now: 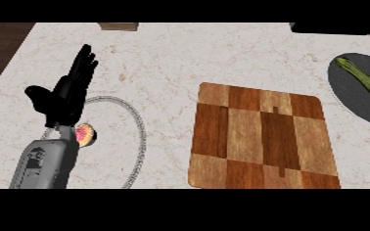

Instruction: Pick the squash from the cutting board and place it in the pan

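You see the worktop (188, 54), pale and speckled like marble, from steeply above. The left robot hand (69, 93) comes in from the lower left on its grey forearm (45, 164); its fingers (85, 61) are straight and point up and away, with the thumb spread to the left, so the hand is released and holds nothing. It hangs over the left part of a round plate, of which you can see mainly the thin grey rim curving on the right side of the forearm. Just beside the wrist, inside this rim, there is a small round thing (85, 135), yellow at the edge and pink-red in the middle; the forearm hides part of it. To the left of the pan, apart from it, lies the cutting board (264, 137), a wooden board with light and dark squares, and nothing lies on it. At the right edge you find the dark grey pan (347, 95), only partly in view, with the squash, a long green vegetable (356, 72), in it. A small brown block (119, 27) sits at the far edge of the worktop. The right robot hand does not show anywhere.
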You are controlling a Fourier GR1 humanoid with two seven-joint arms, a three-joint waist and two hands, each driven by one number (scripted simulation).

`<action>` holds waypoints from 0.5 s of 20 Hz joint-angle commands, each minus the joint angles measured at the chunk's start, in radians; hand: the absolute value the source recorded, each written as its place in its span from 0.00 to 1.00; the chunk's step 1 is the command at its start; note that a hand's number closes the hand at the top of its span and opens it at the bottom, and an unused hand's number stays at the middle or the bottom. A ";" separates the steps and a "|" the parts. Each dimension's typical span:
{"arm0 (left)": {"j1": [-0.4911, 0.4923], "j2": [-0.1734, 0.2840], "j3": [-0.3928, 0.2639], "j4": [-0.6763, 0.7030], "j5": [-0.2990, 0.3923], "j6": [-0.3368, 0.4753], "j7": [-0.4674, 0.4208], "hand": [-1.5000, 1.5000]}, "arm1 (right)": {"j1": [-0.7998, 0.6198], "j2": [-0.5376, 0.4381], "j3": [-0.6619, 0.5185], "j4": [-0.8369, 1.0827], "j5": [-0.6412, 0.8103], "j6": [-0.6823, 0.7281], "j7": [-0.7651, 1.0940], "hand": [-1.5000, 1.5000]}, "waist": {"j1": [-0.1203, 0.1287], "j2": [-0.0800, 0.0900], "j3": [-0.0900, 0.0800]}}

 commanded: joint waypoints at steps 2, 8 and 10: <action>0.028 0.017 0.001 -0.031 0.016 -0.033 -0.009 0.50 | 0.005 0.004 -0.056 0.100 -0.071 0.110 -0.097 0.00 | 0.012 0.000 0.001; -0.003 0.010 0.017 0.027 0.005 -0.009 -0.026 0.50 | 0.015 0.038 -0.125 0.074 -0.141 -0.001 -0.280 0.00 | -0.009 -0.001 -0.001; 0.031 -0.010 0.008 -0.001 -0.008 0.017 -0.018 0.50 | 0.034 0.001 -0.179 0.061 -0.201 0.031 -0.345 0.00 | -0.022 -0.009 -0.001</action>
